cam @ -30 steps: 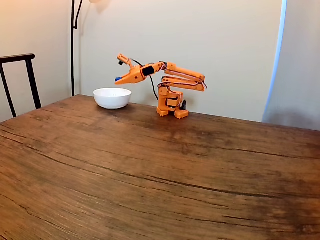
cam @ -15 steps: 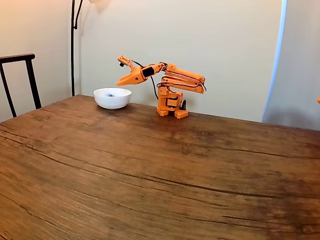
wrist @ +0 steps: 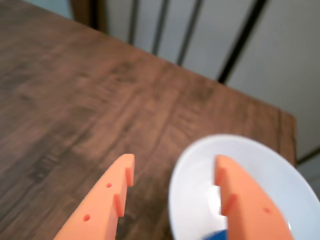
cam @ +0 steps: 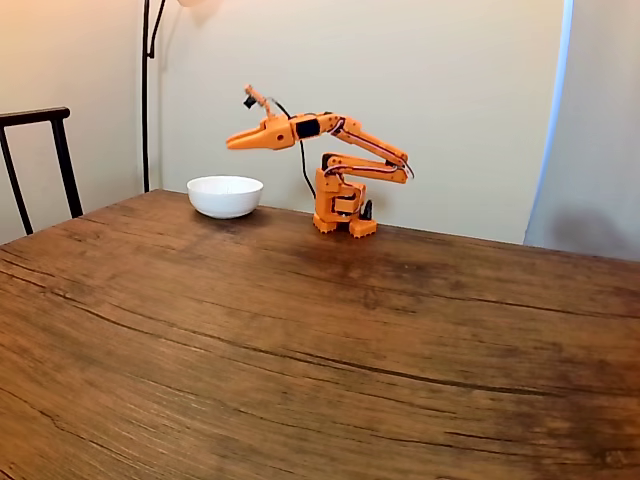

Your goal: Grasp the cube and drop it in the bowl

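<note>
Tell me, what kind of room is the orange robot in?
Probably a room in someone's home, maybe a dining room. You can see a big wooden table, a dark chair beside it, and a floor lamp's pole by the plain wall.

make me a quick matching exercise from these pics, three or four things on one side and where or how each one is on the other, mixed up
Things:
1. cube
2. bowl
3. gripper
4. chair

States or places:
A. open, raised above the bowl
B. at the table's left edge in the fixed view
C. inside the bowl
D. on the table, left of the arm's base in the fixed view

Pairs: 1-C, 2-D, 3-A, 4-B
</note>
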{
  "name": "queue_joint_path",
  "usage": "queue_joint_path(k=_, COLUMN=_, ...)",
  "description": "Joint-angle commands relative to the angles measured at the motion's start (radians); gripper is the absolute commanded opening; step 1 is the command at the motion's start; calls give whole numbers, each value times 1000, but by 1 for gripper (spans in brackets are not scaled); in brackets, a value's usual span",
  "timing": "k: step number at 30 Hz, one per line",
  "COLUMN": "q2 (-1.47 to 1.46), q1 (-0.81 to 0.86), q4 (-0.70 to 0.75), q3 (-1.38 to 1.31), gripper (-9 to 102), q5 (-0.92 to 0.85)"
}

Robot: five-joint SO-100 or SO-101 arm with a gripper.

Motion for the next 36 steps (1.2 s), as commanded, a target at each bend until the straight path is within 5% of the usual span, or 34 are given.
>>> queue_joint_path(k=1, q2=11, q1=-95, q4=-5, q3=-77, gripper=11, q5=-5)
queue_joint_path(k=8, q2=9, q1=-345, q4=-5, q3=-141, gripper=0, q5=-5)
queue_joint_path(k=24, q2=11, q1=-896, q4=91, q3=-32, gripper=-1, q5=-5)
queue_joint_path(k=36, q2=12, q1=-1046, q4=95, q3=184, gripper=-1, q5=8)
